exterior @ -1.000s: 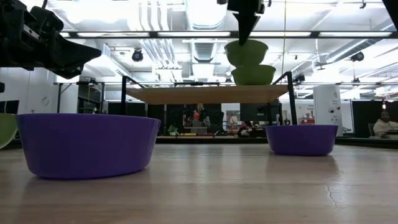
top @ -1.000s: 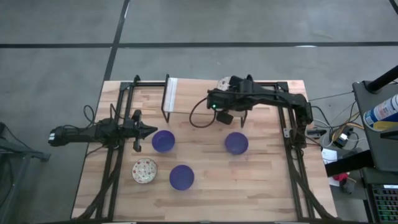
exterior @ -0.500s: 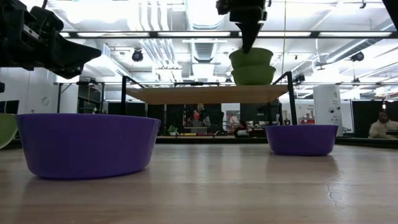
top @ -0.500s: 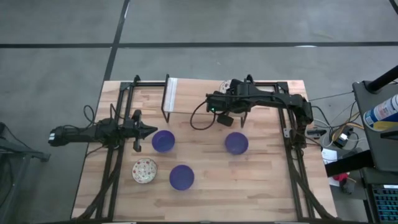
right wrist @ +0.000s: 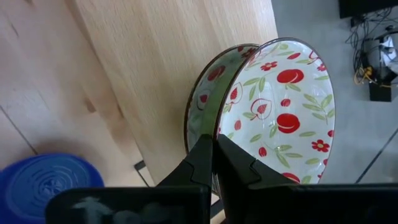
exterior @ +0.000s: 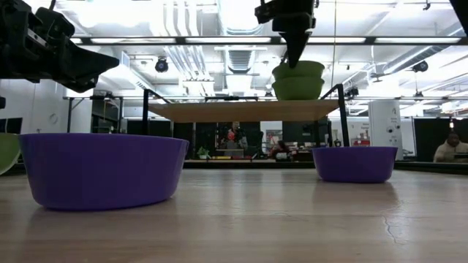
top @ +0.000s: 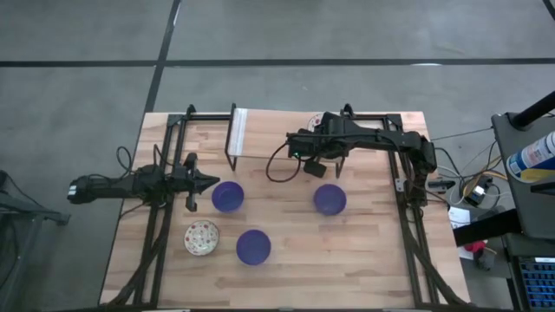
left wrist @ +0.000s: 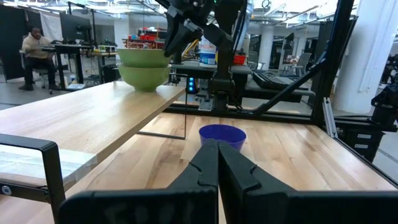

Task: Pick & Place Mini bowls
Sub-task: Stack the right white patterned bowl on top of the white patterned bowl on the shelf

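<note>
Two white, red-patterned mini bowls, green outside, sit nested on a raised wooden shelf (exterior: 241, 111) at the table's far side. My right gripper (exterior: 296, 45) is shut on the upper bowl (exterior: 297, 70), which sits in the lower bowl (exterior: 297, 88). Three blue mini bowls stand on the table (top: 228, 197) (top: 329, 199) (top: 253, 247), with another patterned bowl (top: 201, 237) beside them. My left gripper (top: 208, 182) is shut and hovers just left of the left blue bowl, touching nothing. My right gripper pinches the upper patterned bowl by its rim (right wrist: 219, 127), one finger inside the bowl and one outside. The fingers (exterior: 295, 51) come from above, pointing down. The bowl sits nested in the lower patterned bowl (right wrist: 208, 93) on the shelf, tilted slightly.
The shelf stands on thin black legs (top: 232, 156) over the table's far part. Black arm frames (top: 165, 173) (top: 403, 182) run along the left and right sides. A person (exterior: 452, 146) sits in the room beyond the table.
My right gripper has moved down and slightly toward the near edge, still shut on the upper patterned bowl. That bowl has come down from above the lower bowl and now sits nested in it.
</note>
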Controlling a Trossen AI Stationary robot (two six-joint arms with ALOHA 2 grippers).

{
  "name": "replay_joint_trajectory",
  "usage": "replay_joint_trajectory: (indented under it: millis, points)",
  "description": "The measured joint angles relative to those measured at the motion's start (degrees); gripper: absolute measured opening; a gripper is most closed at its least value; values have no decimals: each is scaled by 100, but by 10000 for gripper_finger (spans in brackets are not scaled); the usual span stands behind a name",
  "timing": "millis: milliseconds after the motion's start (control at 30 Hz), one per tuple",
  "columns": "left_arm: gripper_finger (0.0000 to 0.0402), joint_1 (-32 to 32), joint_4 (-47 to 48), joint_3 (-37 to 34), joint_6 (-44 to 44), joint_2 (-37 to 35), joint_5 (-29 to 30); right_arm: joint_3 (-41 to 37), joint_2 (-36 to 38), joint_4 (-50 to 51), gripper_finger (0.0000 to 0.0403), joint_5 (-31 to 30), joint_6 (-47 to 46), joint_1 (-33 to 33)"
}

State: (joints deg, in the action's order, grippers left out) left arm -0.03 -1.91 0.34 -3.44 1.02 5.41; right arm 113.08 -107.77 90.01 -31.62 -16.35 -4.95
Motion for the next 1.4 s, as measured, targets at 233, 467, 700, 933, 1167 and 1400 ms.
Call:
replay_joint_trajectory:
  millis: [233, 467, 700, 933, 1167, 1400]
  points:
    - [0, 2, 0, 0, 0, 0, 2, 0, 0, -35, 8, 28, -21, -9]
    - [0, 2, 0, 0, 0, -2, 1, -35, 0, -91, 8, 151, -21, -9]
    - [0, 0, 0, 0, 0, -1, 0, -253, 0, -204, 8, 162, -1, -11]
    - [0, 0, 0, 0, 0, -1, 0, -407, 2, -211, 8, 146, 1, -9]
    - [0, 2, 0, 0, 0, 0, 0, -315, 2, -221, 8, 168, 1, -9]
    - [0, 1, 0, 0, 0, -1, 0, -376, 2, -213, 9, 192, -16, -9]
